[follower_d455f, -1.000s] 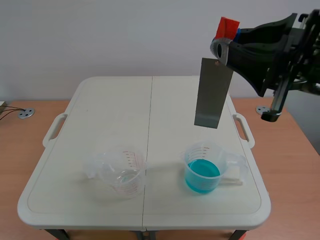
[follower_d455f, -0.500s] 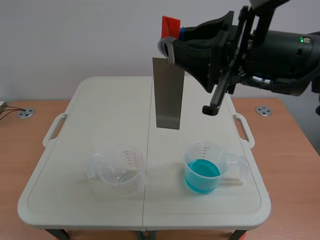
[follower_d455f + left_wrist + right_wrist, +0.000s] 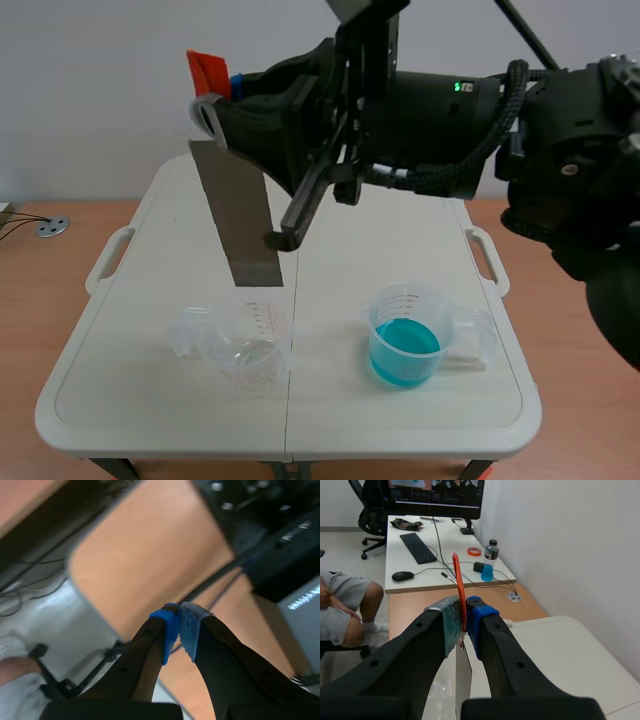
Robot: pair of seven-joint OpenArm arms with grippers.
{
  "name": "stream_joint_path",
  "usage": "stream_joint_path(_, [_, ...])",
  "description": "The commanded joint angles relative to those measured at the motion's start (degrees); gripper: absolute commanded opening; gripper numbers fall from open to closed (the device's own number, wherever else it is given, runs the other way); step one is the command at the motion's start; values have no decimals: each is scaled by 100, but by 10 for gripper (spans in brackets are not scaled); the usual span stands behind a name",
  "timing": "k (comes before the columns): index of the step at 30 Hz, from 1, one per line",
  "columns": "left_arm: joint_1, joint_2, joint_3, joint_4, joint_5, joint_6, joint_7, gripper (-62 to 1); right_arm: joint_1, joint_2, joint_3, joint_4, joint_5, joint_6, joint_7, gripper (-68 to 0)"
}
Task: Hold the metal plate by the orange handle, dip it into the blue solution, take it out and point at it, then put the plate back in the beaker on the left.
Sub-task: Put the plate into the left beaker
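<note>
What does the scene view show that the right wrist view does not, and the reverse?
Only the scene view: the beaker of blue solution. Only the right wrist view: a desk with a keyboard, and a seated person's leg. Both: the right gripper shut on the orange handle, the metal plate hanging below it.

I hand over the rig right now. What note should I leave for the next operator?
Right gripper: shut on the orange handle; the metal plate hangs tilted over the left beaker, not yet inside.
Left gripper: shut on nothing, off the table.
The blue solution stands to the right, plate clear of it.
Remaining: lower plate into left beaker, release.
Dip and pointing: cannot confirm.
</note>
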State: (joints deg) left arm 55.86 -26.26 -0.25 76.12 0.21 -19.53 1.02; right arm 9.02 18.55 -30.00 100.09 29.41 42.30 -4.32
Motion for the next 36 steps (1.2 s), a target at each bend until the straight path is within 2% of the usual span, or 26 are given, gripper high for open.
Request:
stream_joint_path(1, [13,39,39,42,11,7,-35,-567,133,-76,-33,105,81,42,11,-662])
stream_joint_path(7, [13,190,304,-61,74,9,-31,-567,129,-356,-251,94,81,42,-293,-662])
stream_joint_path(10, [13,238,337,-98,72,9,-13,-567,127,-481,-339,92,81,-72,-448,-662])
stream_joint_path(15, [-42,240,345,-116,72,9,55,-567,94,-654,-378,33,81,-116,-597,-662])
stream_joint_path(19, [-133,240,345,-125,72,9,203,-567,31,-704,-378,-66,79,-289,-634,-662])
stream_joint_path(36, [-175,240,345,-125,70,7,321,-567,-76,-780,-382,-726,85,-332,-562,-662])
